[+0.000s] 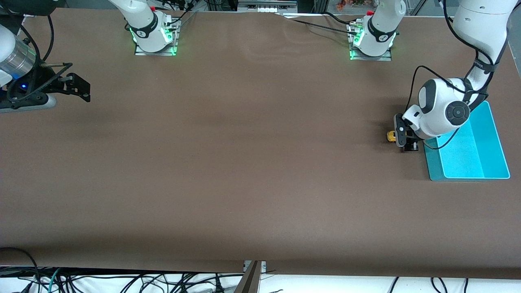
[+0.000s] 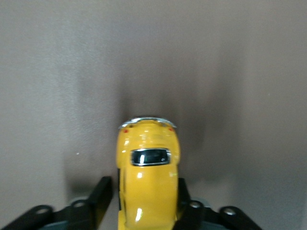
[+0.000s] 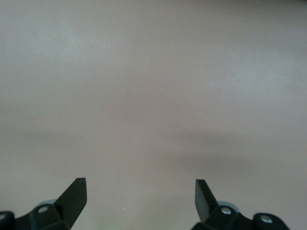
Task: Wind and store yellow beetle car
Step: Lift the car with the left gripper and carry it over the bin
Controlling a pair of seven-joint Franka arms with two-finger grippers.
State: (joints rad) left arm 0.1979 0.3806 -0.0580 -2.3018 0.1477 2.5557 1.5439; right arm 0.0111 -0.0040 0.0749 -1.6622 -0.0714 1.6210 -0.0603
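Left gripper [image 1: 408,140] closing around the tiny glossy yellow beetle-shaped toy car [image 2: 147,178] on the brown table [image 1: 244,162].

Its black fingers [image 2: 100,196] flank the car, just beside the shallow turquoise plastic tray [image 1: 494,140] at the left arm's end; the rounded body shows a chrome bumper and a dark window. The right gripper [image 3: 140,199] waits, jaws spread wide, over bare table at the right arm's end.

Mostly hidden by left gripper [image 1: 407,140]: car [image 1: 390,136], only a sliver at gripper's 9 o'clock; cropped in wrist view.
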